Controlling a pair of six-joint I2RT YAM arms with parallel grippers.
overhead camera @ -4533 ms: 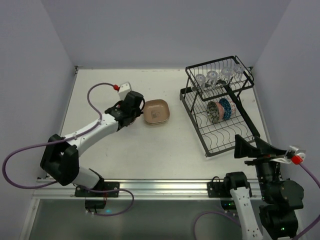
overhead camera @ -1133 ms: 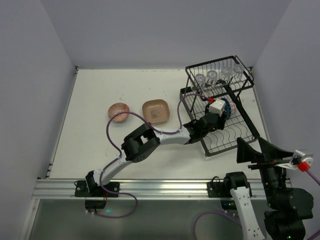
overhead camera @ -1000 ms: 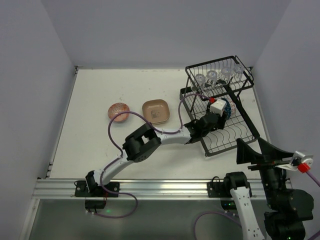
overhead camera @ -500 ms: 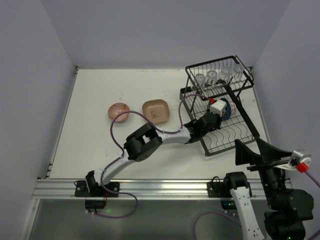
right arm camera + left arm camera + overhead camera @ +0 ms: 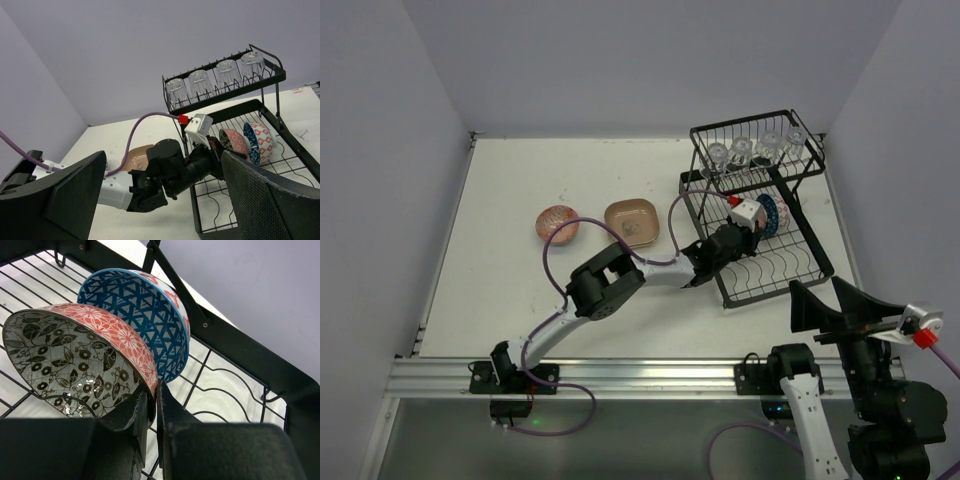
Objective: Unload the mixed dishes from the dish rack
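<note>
Black wire two-tier dish rack [image 5: 772, 277]: upright, its lower tier surrounding the left gripper [image 5: 154, 396]. Red floral round bowl [image 5: 120, 337], black-and-white leaf pattern inside: on edge in the lower tier, rim pinched between the gripper's fingers. Blue triangle-patterned round bowl [image 5: 145, 315]: on edge, just beside the red one, beyond the fingertips. Four clear glass cups [image 5: 742, 151]: in a row in the upper basket, above the gripper. Tan rounded-square plate [image 5: 632, 222] and pink patterned bowl [image 5: 557, 222]: outside the rack, well to the left of the gripper.

Light is bright and even, shadows are soft. In the left wrist view the near fingers [image 5: 131, 416] look fairly sharp.
</note>
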